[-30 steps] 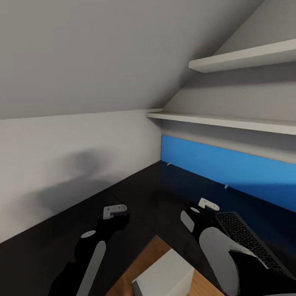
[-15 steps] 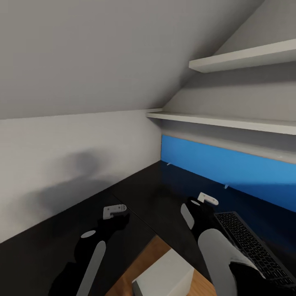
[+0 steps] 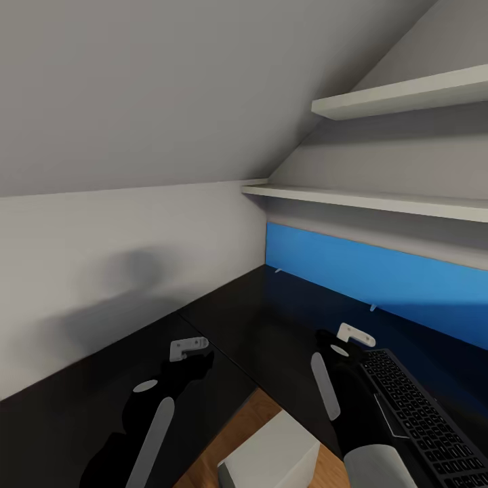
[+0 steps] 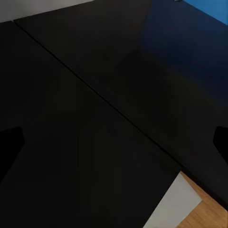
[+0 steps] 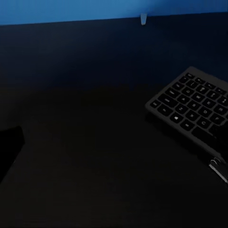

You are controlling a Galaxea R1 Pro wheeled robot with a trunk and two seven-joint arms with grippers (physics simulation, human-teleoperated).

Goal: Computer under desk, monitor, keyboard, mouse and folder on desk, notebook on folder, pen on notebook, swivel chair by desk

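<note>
Head view: keyboard lies on the black tabletop at right, near the blue back panel; right tool hovers just left of it, left tool idle; spread of either, cannot tell. Left wrist view: bare tabletop. Right wrist view: keyboard flat. Judgement: keyboard step looks finished; mouse next, calls for leaving the tabletop.

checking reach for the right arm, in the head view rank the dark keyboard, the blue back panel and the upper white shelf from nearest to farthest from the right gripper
1. The slim dark-keyed keyboard, on the glossy black desk just beside the right gripper.
2. The bright blue back panel, along the desk's rear edge beyond the gripper.
3. The upper white wall shelf, high above.
</note>
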